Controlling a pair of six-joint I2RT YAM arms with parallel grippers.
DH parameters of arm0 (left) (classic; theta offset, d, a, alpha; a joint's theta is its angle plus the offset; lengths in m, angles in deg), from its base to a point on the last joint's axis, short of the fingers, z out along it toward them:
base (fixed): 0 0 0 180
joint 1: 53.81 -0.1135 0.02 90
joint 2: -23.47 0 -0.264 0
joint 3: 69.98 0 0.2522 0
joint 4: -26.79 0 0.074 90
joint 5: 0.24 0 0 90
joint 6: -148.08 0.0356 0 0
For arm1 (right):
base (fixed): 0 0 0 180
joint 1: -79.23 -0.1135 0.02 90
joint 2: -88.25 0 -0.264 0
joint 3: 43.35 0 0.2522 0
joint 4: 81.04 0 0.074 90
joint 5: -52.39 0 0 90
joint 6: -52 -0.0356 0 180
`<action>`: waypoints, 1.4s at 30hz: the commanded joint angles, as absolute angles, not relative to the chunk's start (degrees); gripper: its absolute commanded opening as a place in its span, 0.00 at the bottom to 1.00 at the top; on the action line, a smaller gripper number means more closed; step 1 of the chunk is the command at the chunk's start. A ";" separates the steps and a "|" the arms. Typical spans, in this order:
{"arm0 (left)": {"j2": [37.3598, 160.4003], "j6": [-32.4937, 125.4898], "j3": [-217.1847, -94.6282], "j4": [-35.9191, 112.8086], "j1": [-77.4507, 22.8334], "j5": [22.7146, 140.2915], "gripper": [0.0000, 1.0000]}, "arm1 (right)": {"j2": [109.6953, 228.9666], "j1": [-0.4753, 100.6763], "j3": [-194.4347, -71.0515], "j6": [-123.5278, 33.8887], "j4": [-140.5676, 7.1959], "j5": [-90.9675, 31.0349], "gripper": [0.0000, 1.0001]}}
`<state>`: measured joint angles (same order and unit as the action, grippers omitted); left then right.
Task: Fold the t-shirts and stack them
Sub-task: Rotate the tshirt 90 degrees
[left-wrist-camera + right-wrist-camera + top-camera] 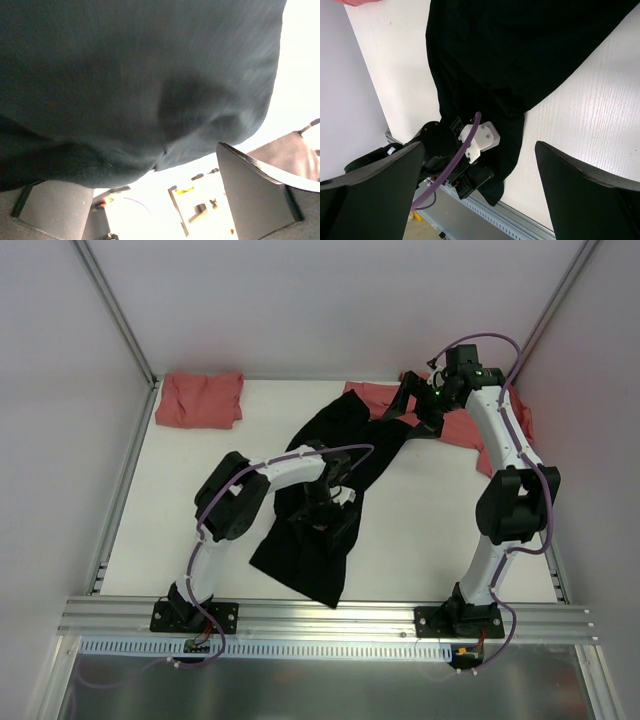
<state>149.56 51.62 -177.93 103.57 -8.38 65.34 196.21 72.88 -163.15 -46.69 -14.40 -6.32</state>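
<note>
Black t-shirt (310, 550) lies crumpled in a long diagonal across a white table (420, 530). Its near end is close to the arm bases and its far end reaches toward the back edge. The left gripper (325, 505) hangs low over the middle of the shirt, jaws spread wide with nothing pinched between them. Farther back, the right gripper (418, 408) is just as wide and empty. It hovers where the shirt's far end meets a loose salmon-red shirt (470, 430). A folded salmon-red shirt (200, 400) sits in the far left corner.

The black shirt looks light, limp and soft, so it will likely sag and drag when lifted. The best holds are probably hem corners or shoulder seams, pinched at an edge.

The overhead view gives the whole layout. The left wrist view shows mostly dark cloth bulging close to the lens, and which part of the shirt it is cannot be told. The right wrist view looks down the shirt's length, showing its folds and the left arm above it.
</note>
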 commanded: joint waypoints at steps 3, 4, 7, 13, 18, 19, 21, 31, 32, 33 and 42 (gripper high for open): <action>142.22 47.19 -166.64 101.11 -7.75 58.57 0.99 | 193.28 73.43 -164.68 -47.23 -14.72 -5.70 1.00; 140.82 46.14 -165.40 99.63 -7.75 56.13 0.99 | 193.37 73.51 -164.69 -47.23 -14.81 -5.70 0.99; 138.00 40.96 -162.05 95.58 -7.75 52.34 0.99 | 193.81 73.69 -164.69 -47.67 -14.90 -5.18 1.00; 135.45 34.98 -165.20 91.71 -7.58 47.93 0.99 | 195.12 73.69 -164.77 -48.73 -15.34 -3.68 0.99; 134.39 35.84 -175.65 96.78 -7.58 51.33 0.99 | 196.79 73.25 -165.74 -48.99 -14.99 -3.16 0.99; 134.22 37.32 -177.85 98.54 -7.66 52.84 0.99 | 197.40 73.16 -166.09 -48.90 -14.90 -3.07 1.00; 133.61 38.21 -184.70 102.68 -8.10 57.13 0.99 | 200.04 72.20 -167.41 -48.90 -14.99 -3.07 1.00; 125.26 40.76 -200.45 102.62 -16.01 66.71 0.99 | 215.76 67.02 -176.28 -48.99 -16.13 -3.95 1.00; 124.12 41.20 -200.37 101.56 -16.28 68.04 0.99 | 217.08 66.66 -177.07 -49.17 -16.74 -4.03 0.99; 121.93 41.81 -200.02 100.41 -17.06 69.10 0.99 | 219.62 66.49 -178.12 -49.86 -17.35 -3.77 1.00; 117.78 45.15 -198.17 95.31 -17.86 71.48 0.99 | 226.94 65.25 -177.95 -55.14 -27.90 -4.47 1.00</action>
